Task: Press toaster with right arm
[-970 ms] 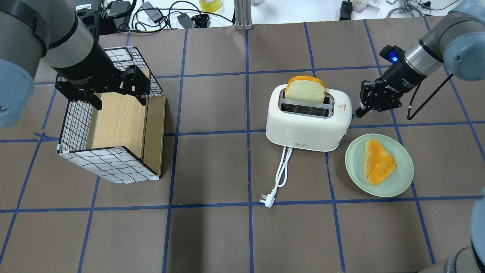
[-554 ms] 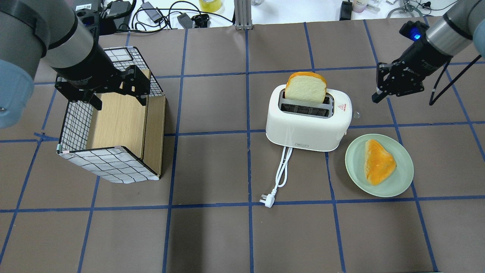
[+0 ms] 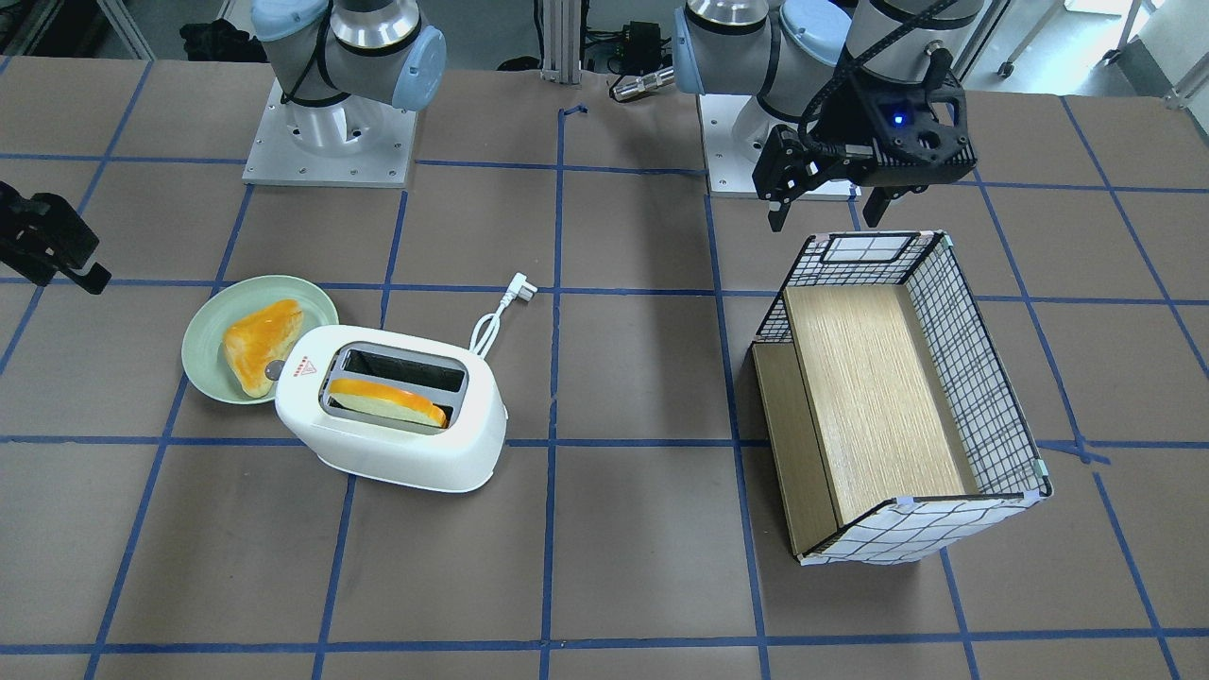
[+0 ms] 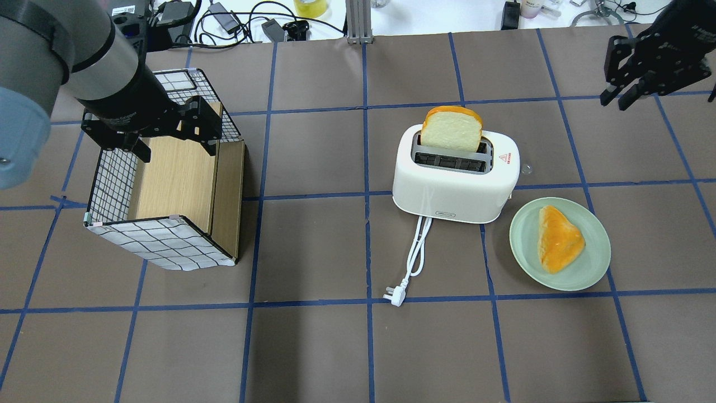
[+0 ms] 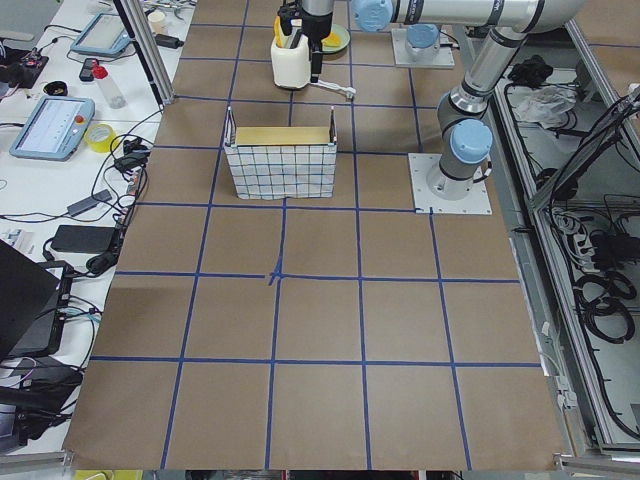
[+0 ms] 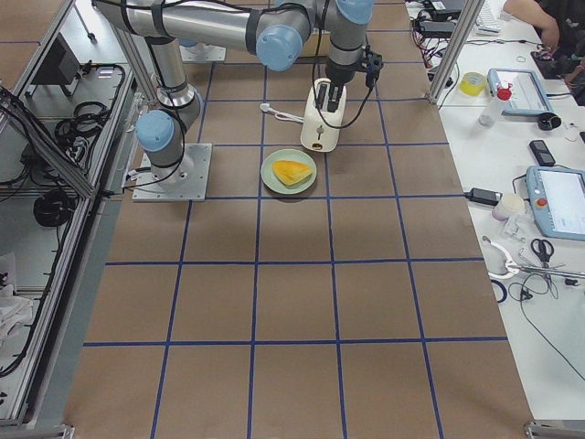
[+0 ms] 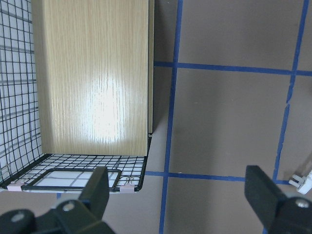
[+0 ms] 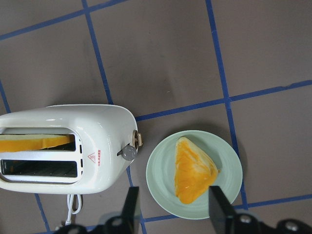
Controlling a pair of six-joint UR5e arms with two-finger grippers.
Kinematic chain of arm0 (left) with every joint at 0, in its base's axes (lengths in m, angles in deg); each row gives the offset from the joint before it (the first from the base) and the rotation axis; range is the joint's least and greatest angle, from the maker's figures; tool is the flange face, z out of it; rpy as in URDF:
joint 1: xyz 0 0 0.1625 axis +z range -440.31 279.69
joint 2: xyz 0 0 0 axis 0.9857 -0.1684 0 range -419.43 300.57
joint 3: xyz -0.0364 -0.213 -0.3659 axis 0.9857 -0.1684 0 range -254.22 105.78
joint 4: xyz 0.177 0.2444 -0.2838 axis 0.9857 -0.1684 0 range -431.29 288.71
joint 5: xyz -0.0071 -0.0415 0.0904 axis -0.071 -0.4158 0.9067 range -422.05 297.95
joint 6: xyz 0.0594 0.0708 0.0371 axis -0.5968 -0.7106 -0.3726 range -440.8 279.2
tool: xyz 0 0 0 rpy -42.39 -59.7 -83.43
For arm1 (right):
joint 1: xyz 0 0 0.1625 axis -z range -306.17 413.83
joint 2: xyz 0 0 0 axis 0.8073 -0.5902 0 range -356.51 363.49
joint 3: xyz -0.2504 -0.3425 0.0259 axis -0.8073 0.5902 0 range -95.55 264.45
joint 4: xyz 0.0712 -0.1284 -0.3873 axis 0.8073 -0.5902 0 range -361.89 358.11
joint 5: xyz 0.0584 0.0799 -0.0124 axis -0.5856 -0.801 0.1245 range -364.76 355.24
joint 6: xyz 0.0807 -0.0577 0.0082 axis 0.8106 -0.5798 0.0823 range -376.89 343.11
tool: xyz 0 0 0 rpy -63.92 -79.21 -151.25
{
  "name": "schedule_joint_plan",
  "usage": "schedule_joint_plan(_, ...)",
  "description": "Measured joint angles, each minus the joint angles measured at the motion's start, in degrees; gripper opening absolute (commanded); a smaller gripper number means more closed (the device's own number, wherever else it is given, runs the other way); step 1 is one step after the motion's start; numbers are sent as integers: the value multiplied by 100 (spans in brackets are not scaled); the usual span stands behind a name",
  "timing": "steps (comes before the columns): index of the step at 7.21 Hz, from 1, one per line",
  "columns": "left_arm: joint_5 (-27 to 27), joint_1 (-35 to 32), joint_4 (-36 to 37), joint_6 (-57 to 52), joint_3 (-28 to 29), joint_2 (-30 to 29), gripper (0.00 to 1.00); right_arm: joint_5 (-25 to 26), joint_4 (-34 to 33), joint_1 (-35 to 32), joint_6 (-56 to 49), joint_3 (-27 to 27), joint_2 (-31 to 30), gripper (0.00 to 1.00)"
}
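Observation:
The white toaster [image 4: 454, 187] stands mid-table with its cord [image 4: 417, 252] and plug trailing toward the front. A bread slice [image 4: 451, 130] sticks up out of its far slot. Its small grey lever knob [image 8: 128, 153] is on the end that faces the plate. My right gripper [image 4: 614, 102] is open and empty, high at the back right, well clear of the toaster; the toaster [image 8: 63, 146] shows below it in the right wrist view. My left gripper [image 4: 176, 150] is open and empty above the basket.
A green plate [image 4: 587, 268] with a second orange-crusted slice [image 4: 559, 238] lies right of the toaster. A wire basket [image 4: 112, 184] with a wooden floor sits at the left. Cables and clutter lie beyond the far table edge.
My right gripper has risen from the toaster's lever end and moved away to the back right. The left arm has not moved.

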Motion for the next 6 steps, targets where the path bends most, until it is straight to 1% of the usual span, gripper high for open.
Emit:
schedule_joint_plan(1,0,0,0,0,0,0,100,45,-21,-150,238,74,-28,100)
schedule_joint_plan(2,0,0,0,0,-1,0,100,94,-118,-444,625,113,-35,100)
schedule_joint_plan(4,-2,0,0,0,-5,0,100,373,-501,-1213,1267,144,11,100)
schedule_joint_plan(5,-3,0,0,0,-6,0,100,479,-621,-1483,1380,144,39,100)
schedule_joint_plan(6,-4,0,0,0,-7,0,100,523,-663,-1608,1349,143,63,100)
